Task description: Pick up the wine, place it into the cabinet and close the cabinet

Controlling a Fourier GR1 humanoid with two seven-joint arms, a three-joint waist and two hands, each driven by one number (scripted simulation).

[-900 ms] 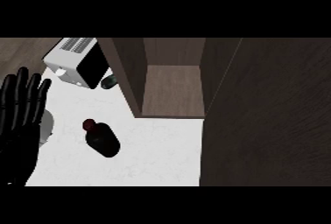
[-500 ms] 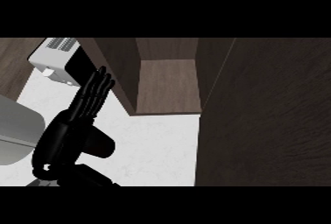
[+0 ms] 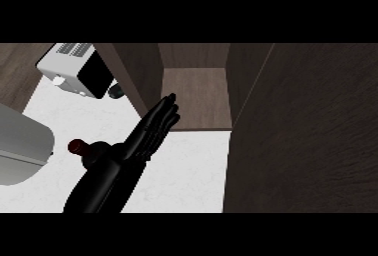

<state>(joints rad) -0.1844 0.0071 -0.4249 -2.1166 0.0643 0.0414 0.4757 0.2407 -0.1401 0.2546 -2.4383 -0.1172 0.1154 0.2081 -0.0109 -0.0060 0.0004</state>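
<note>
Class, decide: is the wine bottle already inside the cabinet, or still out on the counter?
Out. The wine bottle lies on the white counter, partly behind the hand, outside the cabinet.

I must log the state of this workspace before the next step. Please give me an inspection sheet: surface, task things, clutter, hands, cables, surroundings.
Surface: white counter, bare patches visible around the arm.
Task things: wine bottle lies on the counter, dark red cap showing, body mostly hidden behind the arm; cabinet stands open, its shelf bare; cabinet door swung open at the view's right.
Clutter: white toaster at upper left; small dark round object beside it, kind not clear.
Hands: one black hand, fingers straight, pointing toward the cabinet, holding nothing; which side cannot be told. Other hand not seen.
Cables: nothing seen.
Surroundings: grey rounded shape at left edge, unclear.
</note>
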